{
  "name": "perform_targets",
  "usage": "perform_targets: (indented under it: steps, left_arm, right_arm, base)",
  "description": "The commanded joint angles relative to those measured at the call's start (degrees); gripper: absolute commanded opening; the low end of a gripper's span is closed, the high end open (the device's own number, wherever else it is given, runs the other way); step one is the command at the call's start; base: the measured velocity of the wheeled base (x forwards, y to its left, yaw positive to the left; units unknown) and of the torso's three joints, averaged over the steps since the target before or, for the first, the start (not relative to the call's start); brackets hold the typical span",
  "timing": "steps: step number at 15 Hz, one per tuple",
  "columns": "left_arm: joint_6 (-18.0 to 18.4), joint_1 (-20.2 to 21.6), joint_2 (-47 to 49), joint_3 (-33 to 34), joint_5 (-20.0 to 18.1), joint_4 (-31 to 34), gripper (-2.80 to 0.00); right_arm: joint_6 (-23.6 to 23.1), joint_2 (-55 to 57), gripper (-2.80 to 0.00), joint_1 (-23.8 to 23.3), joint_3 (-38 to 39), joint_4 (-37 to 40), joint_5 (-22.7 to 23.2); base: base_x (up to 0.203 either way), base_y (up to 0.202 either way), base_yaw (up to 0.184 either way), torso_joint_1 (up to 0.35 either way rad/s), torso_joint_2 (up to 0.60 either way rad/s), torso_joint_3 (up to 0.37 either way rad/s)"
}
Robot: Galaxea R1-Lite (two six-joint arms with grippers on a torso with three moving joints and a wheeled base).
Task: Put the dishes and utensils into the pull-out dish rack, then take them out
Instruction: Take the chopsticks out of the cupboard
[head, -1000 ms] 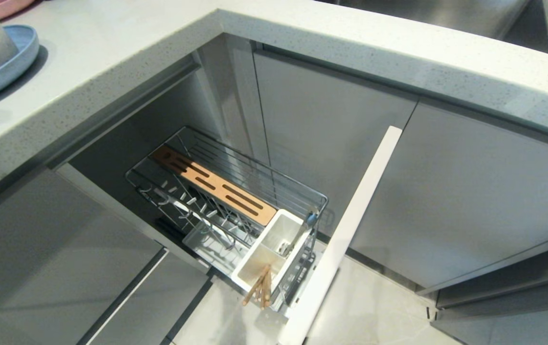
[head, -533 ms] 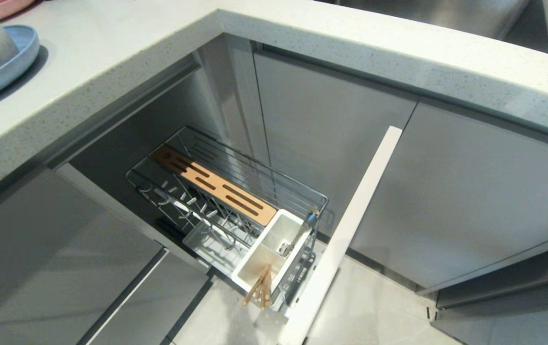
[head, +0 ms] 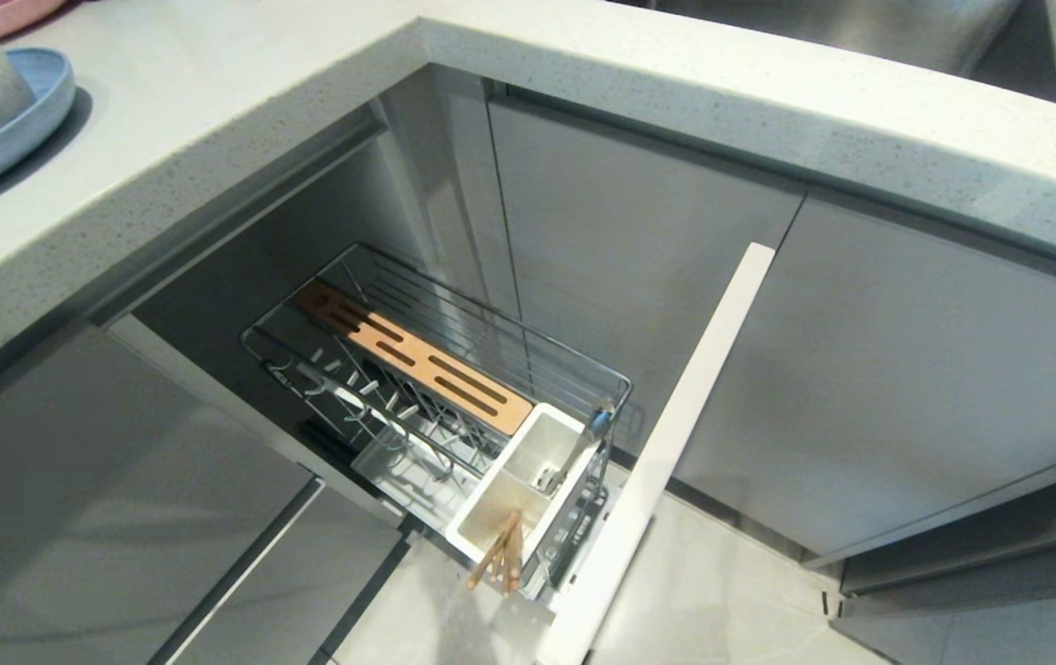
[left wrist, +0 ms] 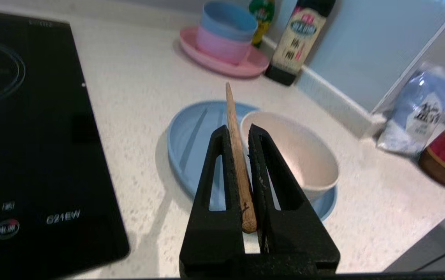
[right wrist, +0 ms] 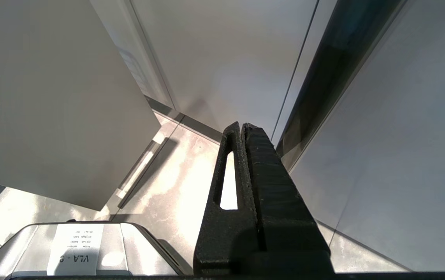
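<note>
My left gripper (left wrist: 238,130) has its two black fingers pressed together on a single light-brown wooden chopstick (left wrist: 238,155), whose thin end sticks out past the fingertips; it hangs above the speckled pale countertop (left wrist: 136,97), over the wide, shallow pale-blue round plate (left wrist: 191,144) in which the plain off-white round bowl (left wrist: 296,155) sits; a black glass cooktop (left wrist: 31,136) lies beside the plate, and further along the counter a pink plate (left wrist: 245,68) carries small stacked pink and blue bowls (left wrist: 226,35), with dark bottles (left wrist: 296,39) against the wall. My right gripper (right wrist: 241,130) has its fingers together on nothing, low beside grey cabinet fronts (right wrist: 226,58) above the pale floor (right wrist: 175,179). From my head I see neither arm; the narrow chrome wire pull-out dish rack (head: 454,323) stands drawn out below the counter, its grey door front (head: 666,443) edge-on, its slotted tan wooden strip (head: 412,356) along one side; in its white plastic caddy (head: 528,480) more wooden chopsticks (head: 500,554) lean out of the near compartment and a long thin-handled silver metal spoon (head: 574,453) rests in the far one.
</note>
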Motion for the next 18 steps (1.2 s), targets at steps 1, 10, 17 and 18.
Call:
perform_targets:
  steps: [1, 10, 17, 18]
  left_arm:
    - [-0.3, -0.1, 0.0, 2.6, -0.6, -0.6, -2.8]
    - [0.2, 0.5, 1.8, 13.0, -2.9, -16.5, -2.8]
    - [0.0, 2.2, 4.7, 14.3, -3.7, -19.9, -2.8]
    - [0.0, 2.2, 5.2, 14.3, -3.7, -19.9, -2.8]
  right_arm:
    - [0.0, -0.2, -2.8, 0.0, 0.1, 0.0, 0.0]
    - [0.0, -0.2, -2.8, 0.0, 0.1, 0.0, 0.0]
    - [0.0, -0.2, -2.8, 0.0, 0.1, 0.0, 0.0]
    - [0.0, -0.2, -2.8, 0.0, 0.1, -0.1, 0.0]
  base:
    - [0.0, 0.0, 0.0, 0.0, 0.0, 0.0]
    - [0.0, 0.0, 0.0, 0.0, 0.0, 0.0]
    - [0.0, 0.0, 0.0, 0.0, 0.0, 0.0]
    - [0.0, 0.0, 0.0, 0.0, 0.0, 0.0]
